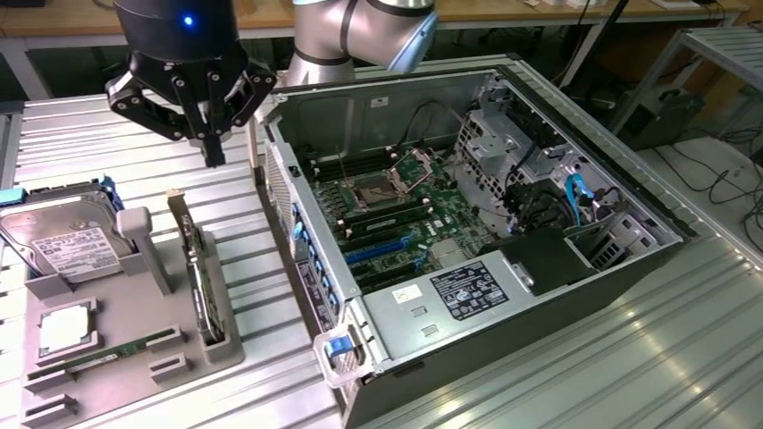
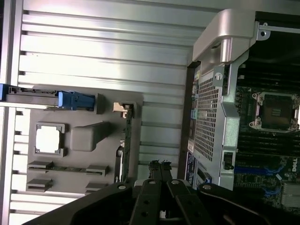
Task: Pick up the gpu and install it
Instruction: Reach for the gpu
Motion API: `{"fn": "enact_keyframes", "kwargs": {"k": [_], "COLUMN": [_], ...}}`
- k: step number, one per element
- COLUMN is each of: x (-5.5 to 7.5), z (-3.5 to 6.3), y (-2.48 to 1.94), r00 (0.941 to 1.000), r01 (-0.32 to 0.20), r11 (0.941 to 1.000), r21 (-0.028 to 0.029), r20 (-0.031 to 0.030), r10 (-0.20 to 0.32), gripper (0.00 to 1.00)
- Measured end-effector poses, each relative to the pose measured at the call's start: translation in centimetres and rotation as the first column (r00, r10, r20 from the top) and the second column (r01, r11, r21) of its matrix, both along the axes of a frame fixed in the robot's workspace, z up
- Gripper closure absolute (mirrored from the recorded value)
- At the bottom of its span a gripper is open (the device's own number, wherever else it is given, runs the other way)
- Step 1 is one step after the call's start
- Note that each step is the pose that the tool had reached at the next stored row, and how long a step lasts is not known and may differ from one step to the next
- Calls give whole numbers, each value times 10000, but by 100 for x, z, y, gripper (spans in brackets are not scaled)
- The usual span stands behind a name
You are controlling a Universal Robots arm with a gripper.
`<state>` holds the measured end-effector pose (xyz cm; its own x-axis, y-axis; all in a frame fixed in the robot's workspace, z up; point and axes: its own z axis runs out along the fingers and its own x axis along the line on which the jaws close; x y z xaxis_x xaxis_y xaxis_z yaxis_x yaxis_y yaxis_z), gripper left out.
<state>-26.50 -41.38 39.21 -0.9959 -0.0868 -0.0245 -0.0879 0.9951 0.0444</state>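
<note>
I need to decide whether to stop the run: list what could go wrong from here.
The gripper is shut and hangs to the side of the gpu, toward the case; lowered so, it might strike the card's edge or miss it.
The gpu stands on edge in a narrow holder slot; a skewed grip could jam or tip it.
The gripper's wide links sit near the case wall and could knock it.

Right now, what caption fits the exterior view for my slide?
Shut, empty gripper hovers near the gpu standing on edge in a gray holder beside the open computer case.
</note>
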Motion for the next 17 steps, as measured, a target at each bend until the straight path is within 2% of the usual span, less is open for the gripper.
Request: {"fn": "enact_keyframes", "kwargs": {"k": [17], "x": [-213], "z": [-4], "y": [-30], "r00": [9998], "r01": [-191], "r11": [9998], "r21": [0], "r20": [0], "r10": [191], "gripper": [89]}}
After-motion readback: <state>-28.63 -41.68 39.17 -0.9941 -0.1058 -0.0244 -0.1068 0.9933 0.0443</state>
